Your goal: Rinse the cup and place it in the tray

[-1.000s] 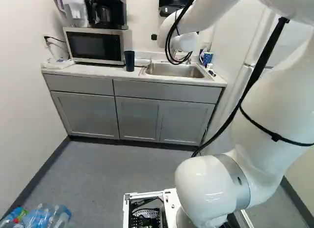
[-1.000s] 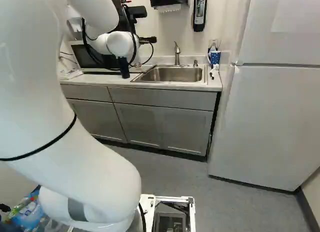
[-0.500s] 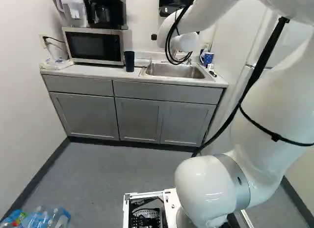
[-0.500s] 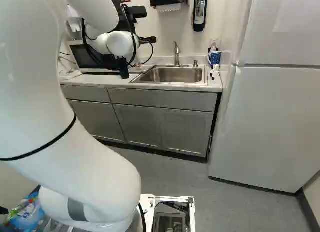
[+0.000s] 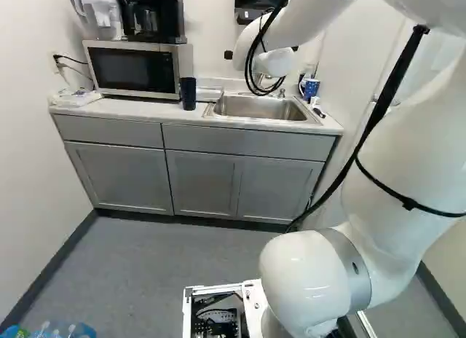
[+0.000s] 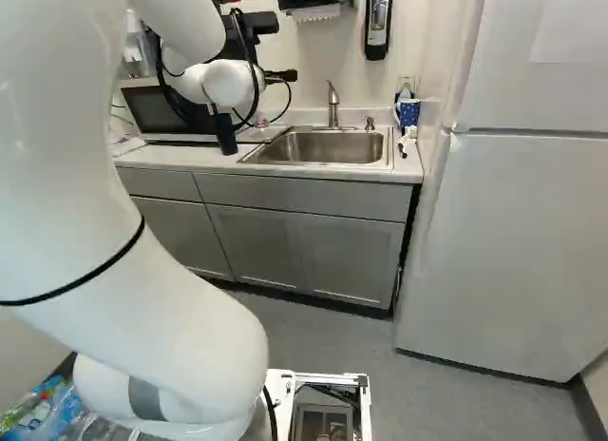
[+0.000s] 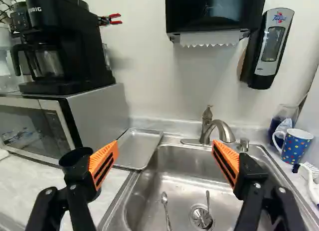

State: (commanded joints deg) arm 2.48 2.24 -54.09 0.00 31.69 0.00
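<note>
While one table (image 5: 145, 108) bears one microwave (image 5: 135, 70), one sink (image 6: 323, 148), one tray (image 7: 139, 147), one dark cup (image 5: 188, 95) and one spotted mug (image 7: 296, 145), two utensils (image 7: 166, 211) lie in the sink. The pincer (image 6: 282, 77) has its two fingers (image 7: 104, 162) wide apart. The cup stands on the table outside the pincer, partly hidden by the finger nearer the microwave; the tray lies ahead, between microwave and sink.

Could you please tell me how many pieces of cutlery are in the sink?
2: a spoon nearer the tray, and another piece with its end over the drain. The gripper hides part of the sink, so more may be there.
</note>
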